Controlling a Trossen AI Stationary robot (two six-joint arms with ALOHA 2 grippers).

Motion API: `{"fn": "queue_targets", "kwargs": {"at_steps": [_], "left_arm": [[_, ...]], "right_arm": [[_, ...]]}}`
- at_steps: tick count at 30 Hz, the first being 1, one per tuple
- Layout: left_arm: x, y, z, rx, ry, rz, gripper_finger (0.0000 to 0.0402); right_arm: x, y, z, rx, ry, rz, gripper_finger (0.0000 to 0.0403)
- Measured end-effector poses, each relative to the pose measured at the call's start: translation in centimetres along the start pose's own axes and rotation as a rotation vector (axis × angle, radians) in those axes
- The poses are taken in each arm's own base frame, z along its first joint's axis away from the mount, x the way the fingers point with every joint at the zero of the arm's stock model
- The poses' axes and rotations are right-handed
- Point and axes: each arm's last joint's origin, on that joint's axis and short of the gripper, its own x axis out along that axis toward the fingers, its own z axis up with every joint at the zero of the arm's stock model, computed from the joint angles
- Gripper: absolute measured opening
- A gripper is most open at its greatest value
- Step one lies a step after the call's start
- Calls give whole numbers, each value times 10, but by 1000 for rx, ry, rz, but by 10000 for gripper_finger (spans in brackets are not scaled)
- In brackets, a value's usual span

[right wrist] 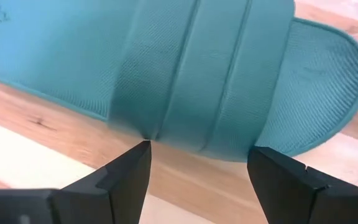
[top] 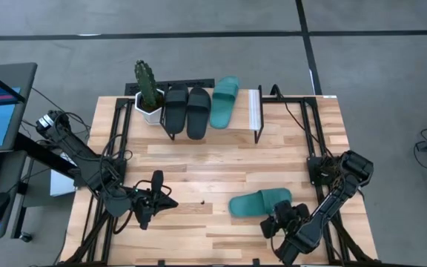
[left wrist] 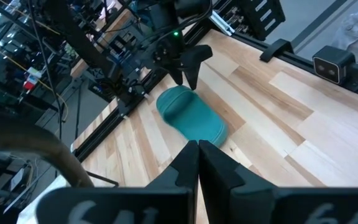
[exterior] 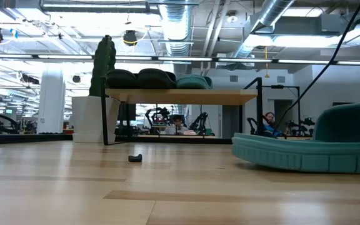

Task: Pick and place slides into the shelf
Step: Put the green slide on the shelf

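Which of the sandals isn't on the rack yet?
The teal slide lying alone on the table by the open right gripper; the other three sit on the shelf.

Right gripper [right wrist: 197, 165] low, jaws wide; left gripper [top: 156, 199] closed.

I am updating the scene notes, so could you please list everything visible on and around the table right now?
Black slides: two, matte black, side by side on the shelf.
Teal slide on shelf: one, teal-green, right of the black pair.
Teal slide on table: one, teal-green, on the near right of the tabletop.
Shelf: one, black frame with light wood panel, at the table's far edge.
Cactus: one, green in a white pot, at the shelf's left end.
Small dark object: one, on the tabletop; cannot tell what it is.
Table: one, light wood.
Left gripper: shut, near left of the table.
Right gripper: open, at the table slide's strap.
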Motion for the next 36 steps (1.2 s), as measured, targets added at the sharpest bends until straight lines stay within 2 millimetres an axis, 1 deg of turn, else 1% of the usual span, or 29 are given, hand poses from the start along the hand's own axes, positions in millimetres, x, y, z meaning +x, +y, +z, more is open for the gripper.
{"fn": "queue_targets", "kwargs": {"at_steps": [6, 10, 14, 17, 20, 22, 25, 27, 32, 36], "left_arm": [[0, 0, 0, -1, 0, 0, 2], [0, 0, 0, -2, 0, 0, 2], [0, 0, 0, -17, -1, -2, 2], [0, 0, 0, -18, -8, -15, 2], [0, 0, 0, -19, -8, -15, 2], [0, 0, 0, -26, -8, -16, 2], [0, 0, 0, -29, -8, -16, 2], [0, 0, 0, -28, -7, -17, 2], [0, -1, 0, -34, -16, -43, 2], [0, -2, 0, -34, -24, -64, 2]], "right_arm": [[-2, 7, -4, 28, 18, 85, 249], [-12, 16, -9, 20, 21, 182, 249], [-14, 15, -6, 9, 14, 160, 248], [-8, 12, 0, -2, -18, 73, 244], [4, 12, 9, -9, -38, -31, 237], [15, 11, 15, -30, -44, -92, 233], [28, 11, 27, -56, -35, -136, 227], [35, 8, 39, -83, -71, -205, 224], [42, -6, 68, -123, -162, -454, 218], [41, -11, 82, -88, -208, -565, 210]]}}
